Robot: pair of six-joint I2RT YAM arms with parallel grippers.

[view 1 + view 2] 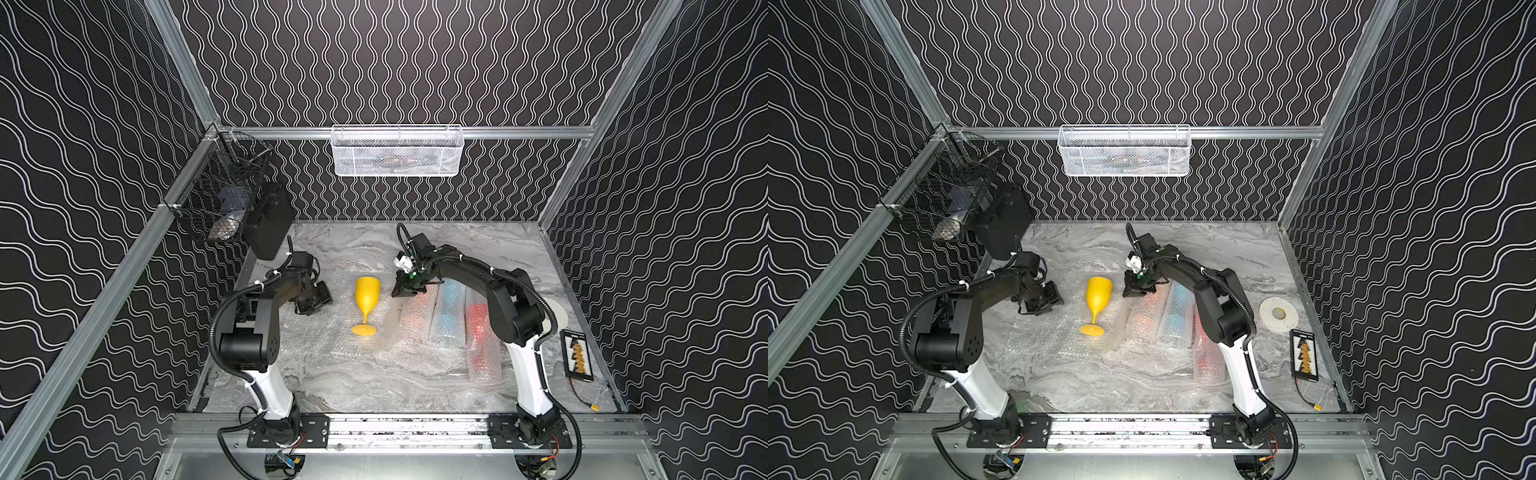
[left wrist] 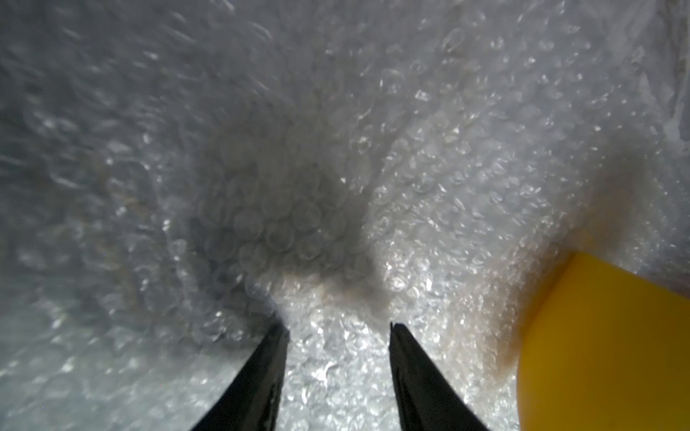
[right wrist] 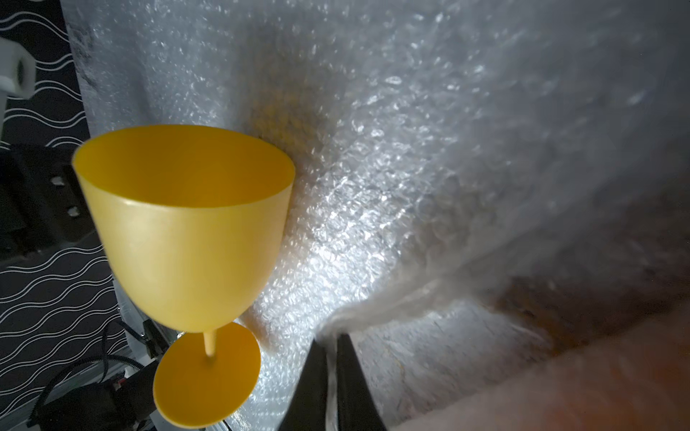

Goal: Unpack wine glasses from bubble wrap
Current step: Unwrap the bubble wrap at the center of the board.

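Observation:
A yellow wine glass (image 1: 367,301) (image 1: 1098,297) (image 3: 186,231) lies on its side on a flat sheet of bubble wrap (image 1: 328,336) (image 2: 429,168), mouth toward the back wall. Right of it lie three wrapped tubes showing orange (image 1: 415,318), light blue (image 1: 451,309) and red (image 1: 478,332). My right gripper (image 1: 403,291) (image 3: 334,337) is shut on a raised fold of bubble wrap between the yellow glass and the orange tube. Left of the glass, my left gripper (image 1: 312,305) (image 2: 338,328) stands open just over the sheet, with nothing between its fingers.
A white mesh basket (image 1: 397,151) hangs on the back rail. A black wire basket (image 1: 216,195) and a black case (image 1: 268,224) sit at the back left. A white tape roll (image 1: 1279,314) and a black tray (image 1: 577,355) lie at the right edge.

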